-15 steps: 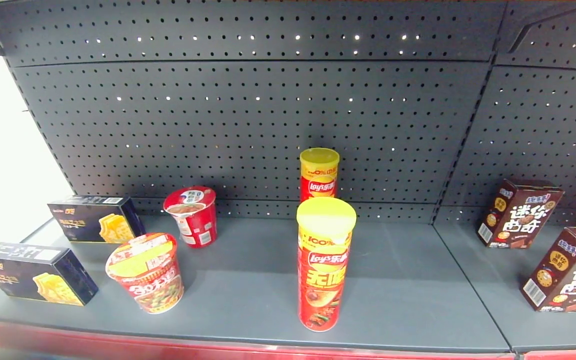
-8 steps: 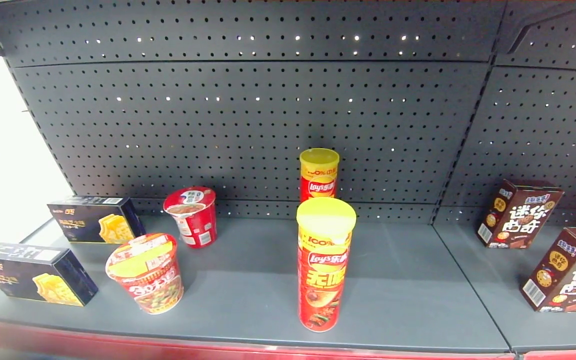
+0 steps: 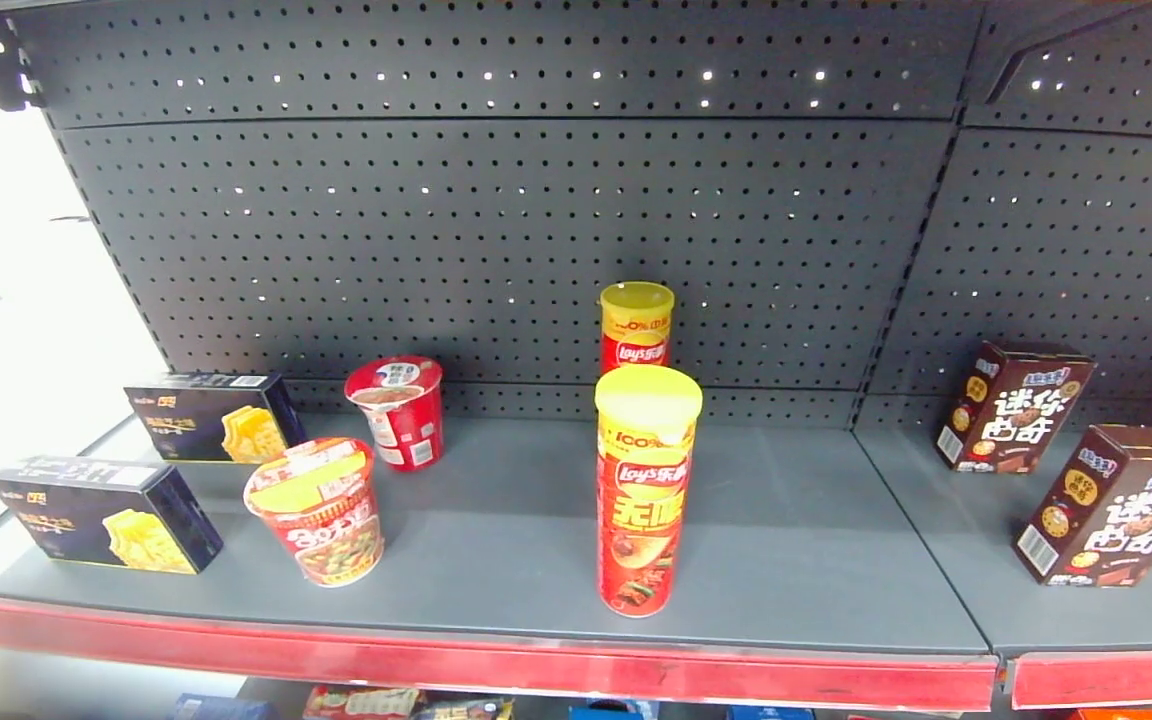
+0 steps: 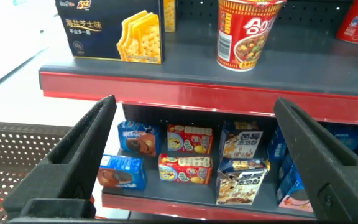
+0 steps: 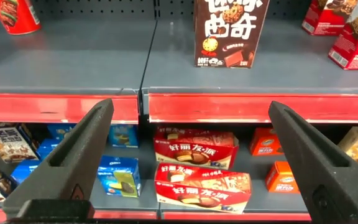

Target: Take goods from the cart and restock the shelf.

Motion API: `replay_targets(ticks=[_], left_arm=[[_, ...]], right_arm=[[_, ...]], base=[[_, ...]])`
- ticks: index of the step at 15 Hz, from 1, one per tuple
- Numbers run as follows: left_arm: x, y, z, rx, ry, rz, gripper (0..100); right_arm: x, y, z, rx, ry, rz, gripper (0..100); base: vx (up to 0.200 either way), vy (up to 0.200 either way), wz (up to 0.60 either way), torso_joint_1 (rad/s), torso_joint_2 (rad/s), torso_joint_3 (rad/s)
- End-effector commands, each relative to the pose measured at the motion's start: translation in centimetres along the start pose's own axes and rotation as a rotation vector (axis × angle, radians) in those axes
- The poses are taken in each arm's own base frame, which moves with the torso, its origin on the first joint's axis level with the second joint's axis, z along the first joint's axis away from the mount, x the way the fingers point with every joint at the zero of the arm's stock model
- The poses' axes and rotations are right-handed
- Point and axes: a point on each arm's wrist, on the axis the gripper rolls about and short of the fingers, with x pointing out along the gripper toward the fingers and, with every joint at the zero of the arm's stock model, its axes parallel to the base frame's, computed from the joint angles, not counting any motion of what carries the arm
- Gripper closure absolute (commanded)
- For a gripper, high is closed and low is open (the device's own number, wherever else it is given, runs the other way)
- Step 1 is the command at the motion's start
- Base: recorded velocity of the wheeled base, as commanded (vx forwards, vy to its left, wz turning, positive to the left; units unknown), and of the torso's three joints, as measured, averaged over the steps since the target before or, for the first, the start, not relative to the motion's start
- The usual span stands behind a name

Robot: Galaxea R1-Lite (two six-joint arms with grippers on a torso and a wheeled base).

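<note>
Grey shelf; chip cans, noodle cups, boxes

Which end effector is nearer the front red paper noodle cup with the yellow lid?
Left. The left end effector hangs before the shelf edge, facing the red paper noodle cup; the right end effector faces the brown cardboard cookie box, farther right.

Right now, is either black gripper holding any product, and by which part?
Nothing is held. The left gripper and the right gripper are both open and empty, facing the red-edged grey shelf.
</note>
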Motion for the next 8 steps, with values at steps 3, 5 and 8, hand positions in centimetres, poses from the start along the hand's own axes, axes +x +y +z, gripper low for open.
replay_targets(ticks=[3, 5, 8], left_arm=[[0.01, 0.0, 0.01, -0.001, 0.001, 0.001, 0], [0.01, 0.0, 0.01, -0.001, 0.001, -0.001, 0], [0.01, 0.0, 0.01, -0.001, 0.001, 0.001, 0]], right_arm=[[0.01, 0.0, 0.0, 0.0, 0.002, 0.0, 0], [0.01, 0.0, 0.0, 0.0, 0.002, 0.0, 0], [0.01, 0.0, 0.0, 0.0, 0.002, 0.0, 0]], base=[[0.0, 0.0, 0.0, 0.0, 0.0, 0.0], [0.0, 0.0, 0.0, 0.0, 0.0, 0.0], [0.0, 0.0, 0.0, 0.0, 0.0, 0.0]])
